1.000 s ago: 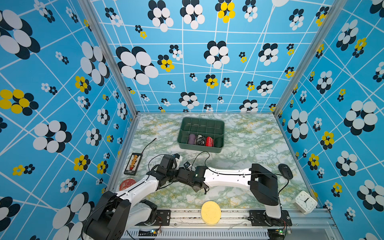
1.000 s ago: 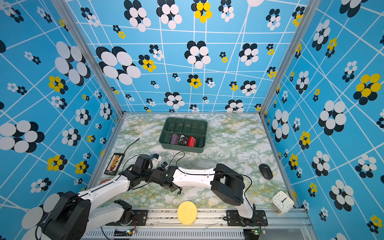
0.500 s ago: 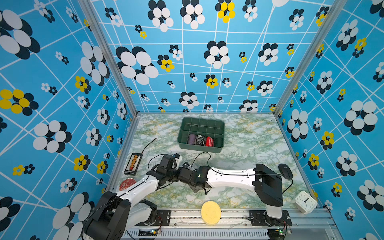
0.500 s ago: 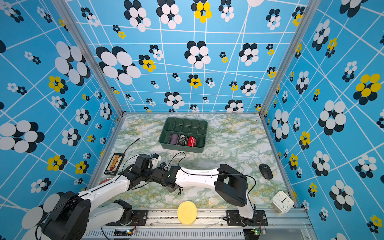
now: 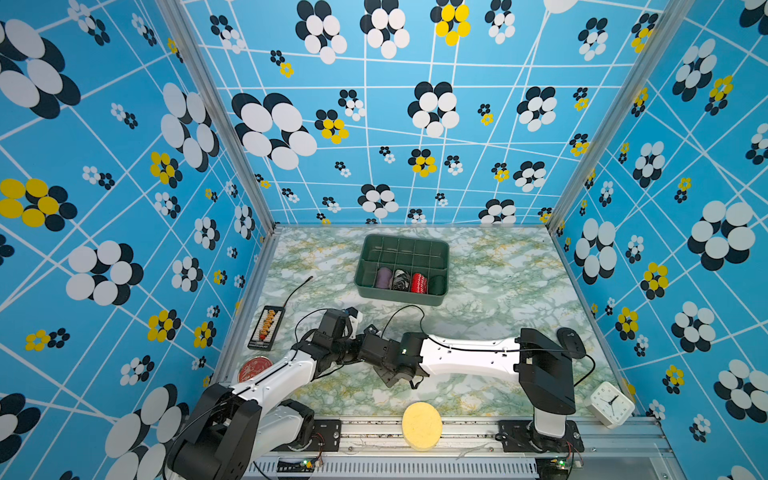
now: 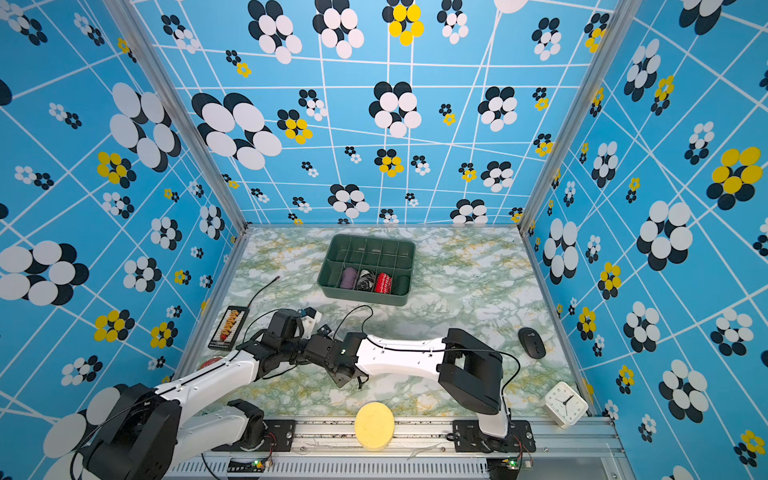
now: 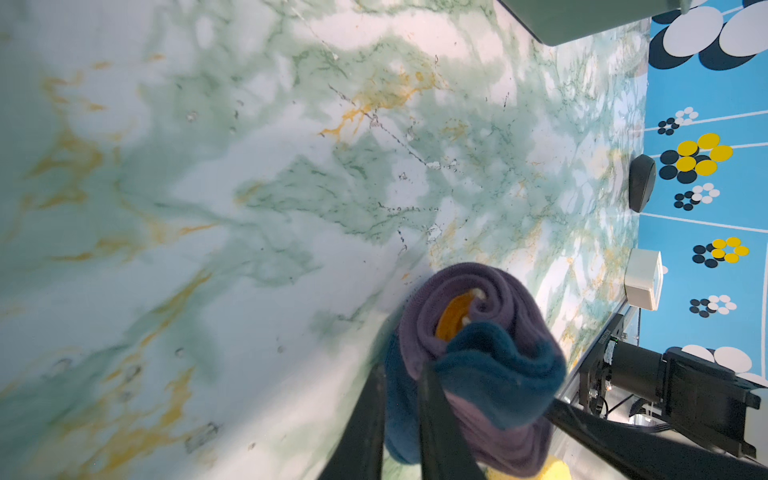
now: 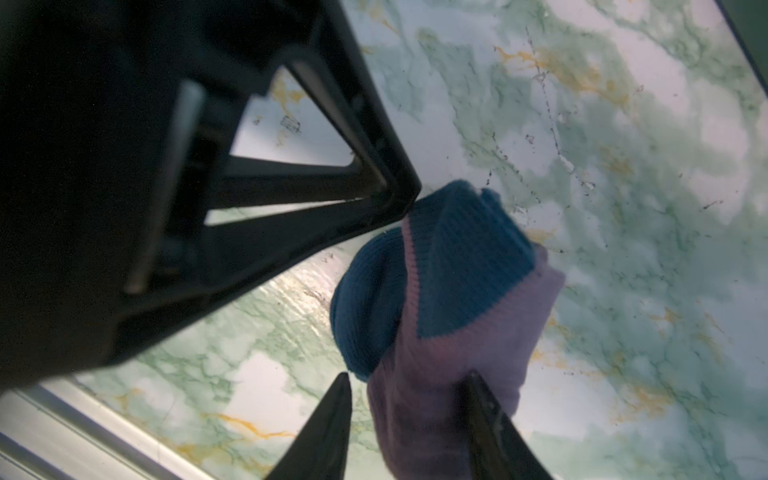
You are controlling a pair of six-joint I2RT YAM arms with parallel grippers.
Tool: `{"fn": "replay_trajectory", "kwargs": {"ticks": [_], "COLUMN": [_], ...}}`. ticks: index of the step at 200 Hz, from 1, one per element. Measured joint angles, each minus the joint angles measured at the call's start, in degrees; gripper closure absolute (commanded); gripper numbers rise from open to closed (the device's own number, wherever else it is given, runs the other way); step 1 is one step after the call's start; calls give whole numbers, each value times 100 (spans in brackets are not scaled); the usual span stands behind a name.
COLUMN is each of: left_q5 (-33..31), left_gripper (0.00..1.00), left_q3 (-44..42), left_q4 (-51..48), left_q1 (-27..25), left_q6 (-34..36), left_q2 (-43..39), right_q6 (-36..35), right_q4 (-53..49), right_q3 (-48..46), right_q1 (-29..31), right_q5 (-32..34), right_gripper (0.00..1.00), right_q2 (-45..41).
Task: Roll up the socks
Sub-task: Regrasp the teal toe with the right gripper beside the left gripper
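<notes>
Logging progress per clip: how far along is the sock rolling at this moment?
Mostly done: the socks are already wound into a spiral roll, orange cuff at the core. In hand: the left gripper pinches the roll's edge, and the right gripper straddles its purple end. Left: securing the roll and releasing it; four bundles already sit in the green tray.

Both arms have white shells with black joints. The left arm [image 5: 286, 370] and right arm [image 5: 469, 353] carry looping black cables; tapered black fingers [image 8: 328, 432].
</notes>
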Motion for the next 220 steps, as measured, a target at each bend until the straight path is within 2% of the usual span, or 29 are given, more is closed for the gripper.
{"fn": "replay_trajectory", "kwargs": {"ticks": [57, 124, 172, 220], "left_q5": [-22, -22, -72, -63], "left_gripper": [82, 86, 94, 96], "left_q3": [-2, -2, 11, 22], "left_q4": [-258, -341, -584, -612], "left_q1": [83, 83, 83, 46], "left_q6": [2, -4, -20, -81], "left_q2": [-501, -669, -1145, -1099], "right_q6": [-4, 125, 260, 413], "right_q4": [251, 807, 1241, 1596], "right_q3": [-144, -476, -763, -957], "right_q1": [-35, -234, -398, -542], "right_q5": [-280, -765, -1185, -1589], "right_gripper": [71, 85, 86, 87], "right_q2": [0, 0, -96, -111]}}
